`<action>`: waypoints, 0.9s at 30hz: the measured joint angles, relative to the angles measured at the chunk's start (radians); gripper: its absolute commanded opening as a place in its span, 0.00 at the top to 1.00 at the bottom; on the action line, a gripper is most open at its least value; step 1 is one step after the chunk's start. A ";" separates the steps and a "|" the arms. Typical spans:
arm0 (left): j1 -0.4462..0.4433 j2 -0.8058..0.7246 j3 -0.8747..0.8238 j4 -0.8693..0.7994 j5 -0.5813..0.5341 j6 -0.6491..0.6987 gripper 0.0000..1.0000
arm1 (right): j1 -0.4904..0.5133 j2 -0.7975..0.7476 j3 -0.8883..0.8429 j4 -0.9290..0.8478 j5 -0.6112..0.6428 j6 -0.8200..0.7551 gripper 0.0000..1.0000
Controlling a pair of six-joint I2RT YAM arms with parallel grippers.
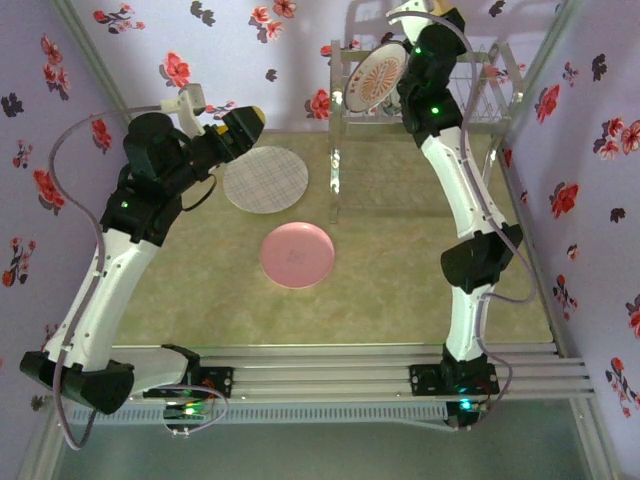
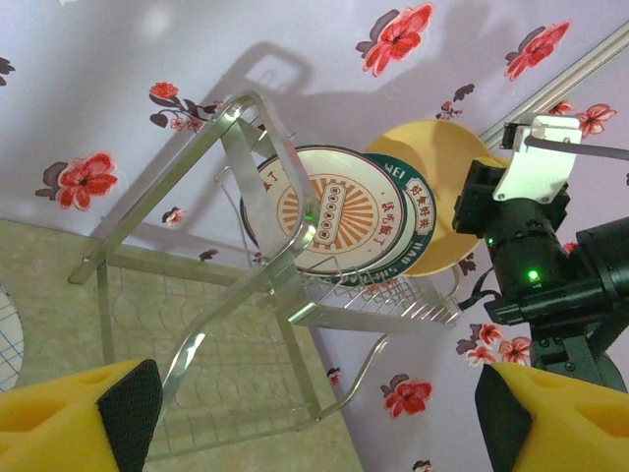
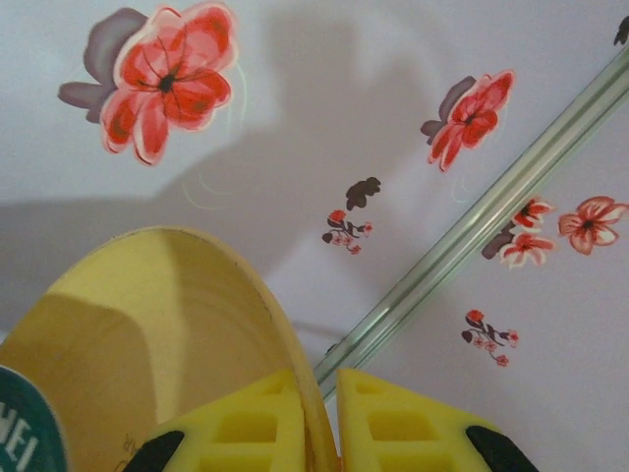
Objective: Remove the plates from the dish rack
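On the left side of the worktop point(image 1: 400, 260), the left fingers point(image 2: 61, 421) are spread wide with nothing between them, hovering above the far-left edge of a cream checked plate point(image 1: 265, 178) that lies flat. Just to the right and nearer the arm bases, a pink plate point(image 1: 297, 254) also lies flat, apart from the checked one. Farther right, against the flowered back wall, the dish rack point(image 2: 378, 300) stands on its tall legs. Three plates stand upright in it, seen from the left wrist. An orange-rayed plate point(image 2: 344, 211) is in front, a teal-rimmed plate point(image 2: 421, 206) with lettering sits close behind it, and a yellow plate point(image 2: 432, 147) is at the back, rising higher than the other two. At the right end of the rack, the right fingers point(image 3: 413, 428) are pressed onto the upper rim of the yellow plate, one on each face, pinching it while its lower part sits behind the others in the rack.
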State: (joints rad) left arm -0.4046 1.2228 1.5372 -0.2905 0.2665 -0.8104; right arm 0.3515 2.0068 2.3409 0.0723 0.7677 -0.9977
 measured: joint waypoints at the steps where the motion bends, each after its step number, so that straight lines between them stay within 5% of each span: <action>1: 0.000 0.001 0.000 0.000 0.000 0.000 0.14 | -0.004 -0.007 -0.006 0.007 0.001 -0.005 0.95; 27: -0.002 0.050 0.027 0.058 0.043 -0.049 0.14 | -0.059 -0.126 -0.052 0.036 0.023 -0.023 0.98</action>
State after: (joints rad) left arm -0.4061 1.2728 1.5642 -0.2329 0.3096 -0.8593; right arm 0.2924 1.8809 2.2890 0.1085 0.7906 -1.0210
